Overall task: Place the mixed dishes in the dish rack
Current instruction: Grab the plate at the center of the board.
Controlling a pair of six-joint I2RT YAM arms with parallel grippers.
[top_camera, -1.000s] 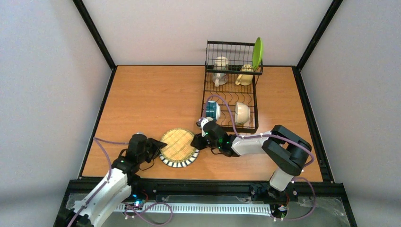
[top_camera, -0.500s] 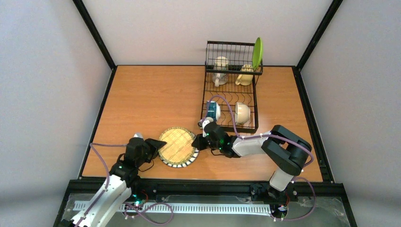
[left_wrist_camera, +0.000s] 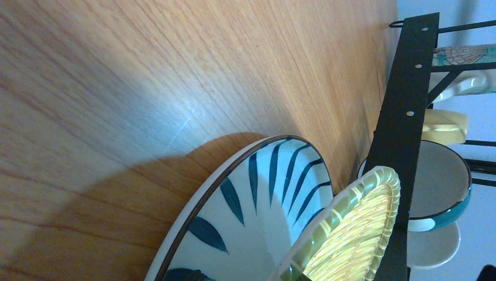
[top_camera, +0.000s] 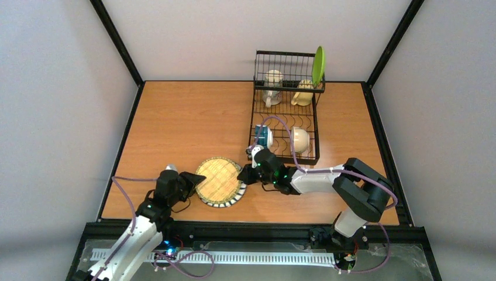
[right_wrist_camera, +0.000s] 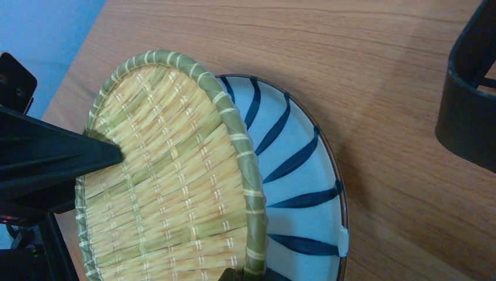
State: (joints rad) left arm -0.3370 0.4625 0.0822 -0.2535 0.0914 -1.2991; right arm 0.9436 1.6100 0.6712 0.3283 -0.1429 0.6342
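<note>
Closing, was it, the right pincer (top_camera: pixel 241 175)? State what you observed.

— From where I stood, yes. Its jaws had drawn in to a narrow gap at the right rim of the woven tray (top_camera: pixel 219 178). Whether they truly pinched the rim I could not tell. The right arm's elbow had also swung a little outward. The left pincer (top_camera: pixel 197 182) had backed off slightly and stood wide, one finger lying over the tray's left edge.

And the tray itself?

— It had scarcely shifted. It lay tilted on the blue-striped plate (top_camera: pixel 225 202), near the front of the table (top_camera: pixel 175 123), close to the dish rack (top_camera: pixel 317 126) but not in it.

What did the rack hold?

— A lime-green plate (top_camera: pixel 318 65) upright at the far end, a white mug (top_camera: pixel 272 88) and a cream mug (top_camera: pixel 303 93) beneath the raised tier, a teal-banded cup (top_camera: pixel 263 136) and a cream bowl (top_camera: pixel 300 139) on the base.

Your finding?

— In my judgement the loading was well along, with the stacked pair outstanding. The narrowing suggested the right arm was taking over the tray. A weak hold on that thin rim risked it dropping back onto the plate.
</note>
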